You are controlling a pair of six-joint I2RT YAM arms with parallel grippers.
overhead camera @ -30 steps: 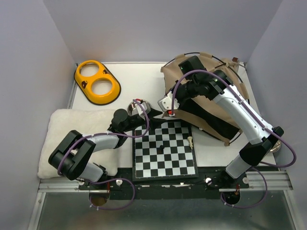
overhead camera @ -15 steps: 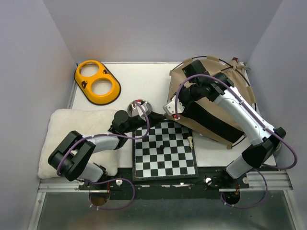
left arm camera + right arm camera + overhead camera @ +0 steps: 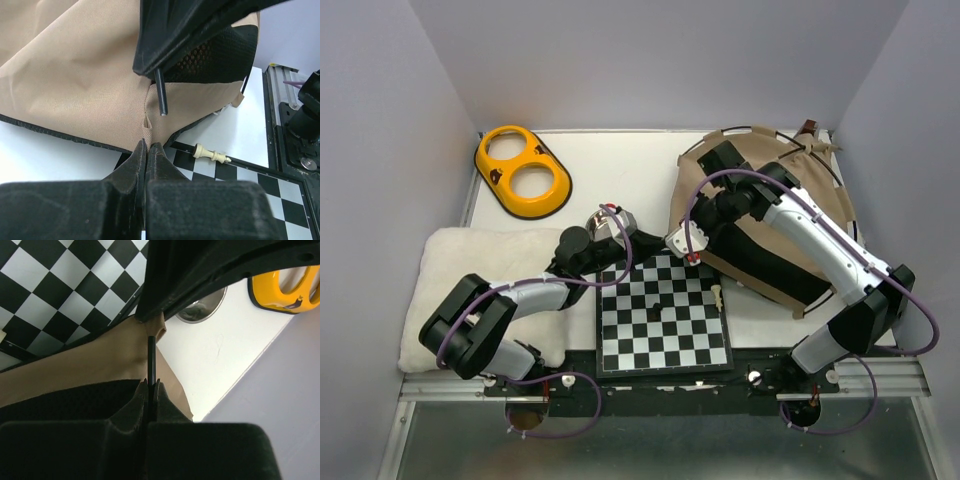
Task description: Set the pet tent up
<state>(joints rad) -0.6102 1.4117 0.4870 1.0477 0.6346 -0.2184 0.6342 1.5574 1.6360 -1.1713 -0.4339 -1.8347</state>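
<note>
Left fingers (image 3: 136,162): pressed together, apparently pinching the hem corner of the pet tent (image 3: 75,75) at the far edge of the chessboard (image 3: 200,172).
Right fingers (image 3: 136,407): clamped on the thin black pole (image 3: 151,357).
Pole end: free, just beyond the left fingers, its length pointing down at that corner.
Pet tent: slumped on the desk (image 3: 620,170), far right.
Nearer arm: both meet at the corner; the right carries the pole.

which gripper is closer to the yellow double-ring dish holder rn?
Left. The left gripper sits right of the yellow holder, toward the near edge; the right gripper is farther right, pinching a pole of the pet tent.
</note>
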